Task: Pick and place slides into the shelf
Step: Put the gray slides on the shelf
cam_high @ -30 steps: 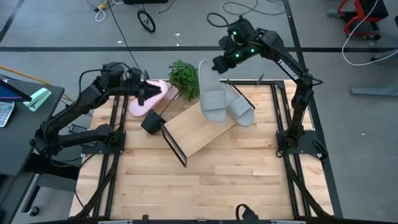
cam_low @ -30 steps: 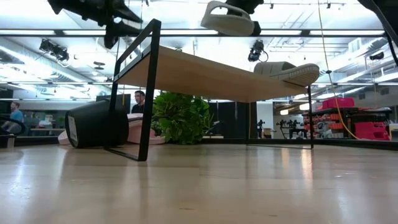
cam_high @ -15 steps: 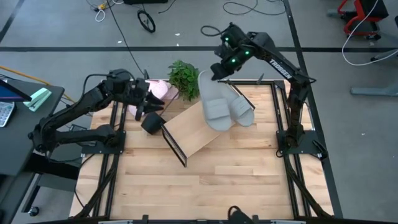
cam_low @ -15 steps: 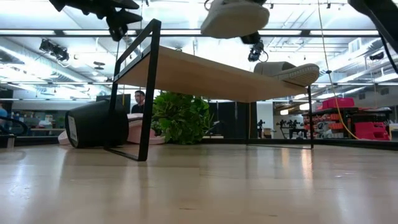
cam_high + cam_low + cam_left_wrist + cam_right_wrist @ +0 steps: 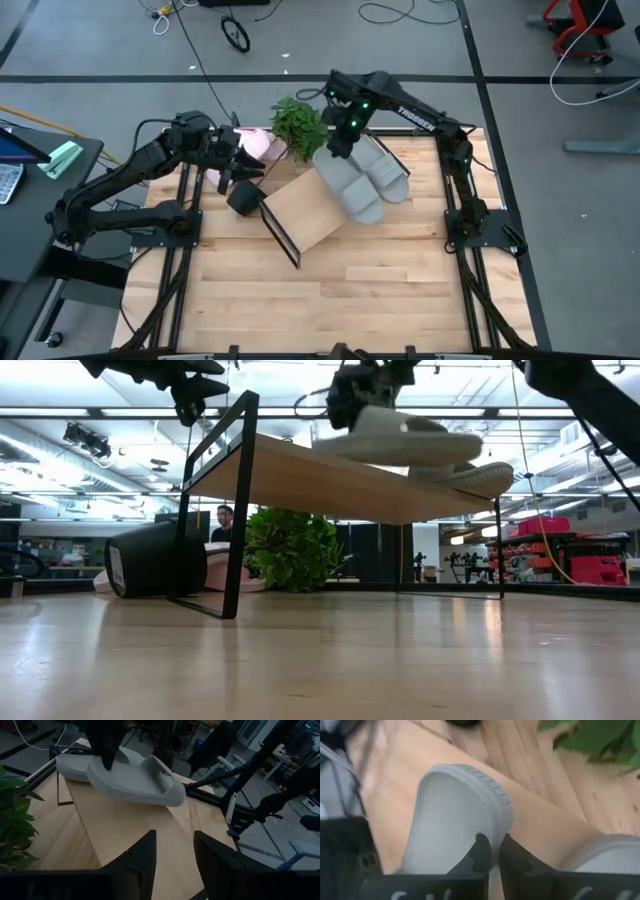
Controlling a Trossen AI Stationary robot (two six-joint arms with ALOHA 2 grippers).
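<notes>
Right pincer (image 5: 338, 150) is pinching a grey slide (image 5: 350, 186) over the shelf (image 5: 305, 212) — best setting it flat beside its mate (image 5: 383, 172) before letting go.

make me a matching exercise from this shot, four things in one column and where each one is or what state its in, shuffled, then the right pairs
Things:
1. right claw
2. left claw
3. second grey slide
4. plant

Places or states:
A. lies on the shelf at its far right end, nothing gripping it
B. open and empty, over the table's left edge near the pink slides
C. stands behind the shelf, between the pink slides and the grey ones
D. shut on the heel edge of a grey slide, holding it over the shelf board

Pairs: 1-D, 2-B, 3-A, 4-C
</notes>
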